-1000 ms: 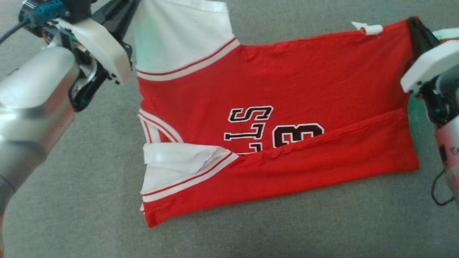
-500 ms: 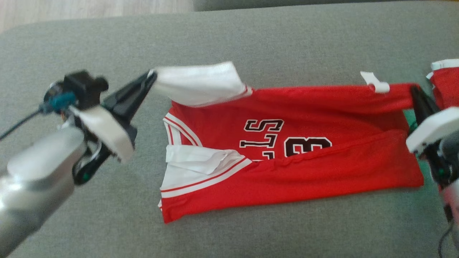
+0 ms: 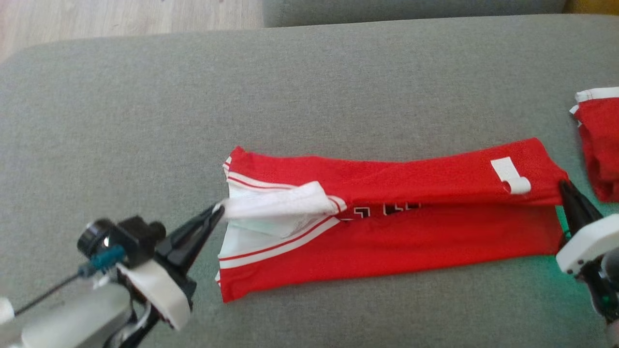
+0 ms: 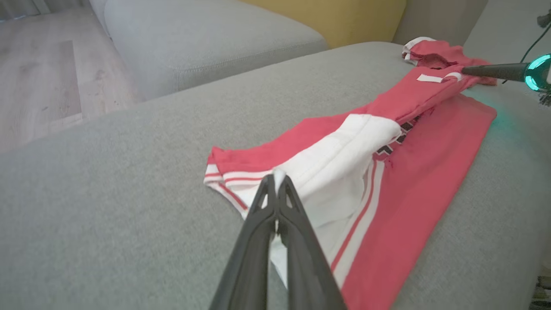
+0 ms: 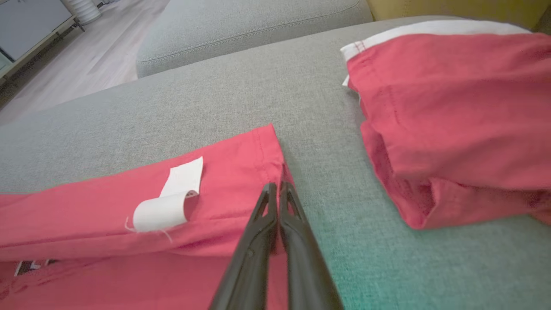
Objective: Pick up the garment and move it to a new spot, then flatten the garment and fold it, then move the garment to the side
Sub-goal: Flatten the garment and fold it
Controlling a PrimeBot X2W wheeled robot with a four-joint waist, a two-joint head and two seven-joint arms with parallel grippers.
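Left gripper (image 3: 218,211), two long dark fingers, sat nearest at lower left. Its fingers were pressed together, pinching the white sleeve edge of the red basketball jersey with white and red-striped trim (image 3: 387,241). That white flap was held slightly raised over the jersey's left end.

The jersey lay flat across the middle of the grey fabric cushion (image 3: 338,87) as a long narrow band. Both long sides were turned in toward the middle. Bits of black-and-white lettering showed in the slit between the two flaps.

Right gripper (image 3: 564,186) was at the jersey's right end. Its fingers were closed tight on the hem corner of the far flap. A small white label (image 3: 510,175), curled at one end, sat on that flap just beside the corner. A green glow fell on the cushion near this gripper.

Further right, a second red cloth bundle with a white edge (image 3: 599,145) rested on the same cushion, apart from the jersey.

Beyond were another grey cushion (image 3: 411,7) and pale wooden floor (image 3: 121,17) at far left.
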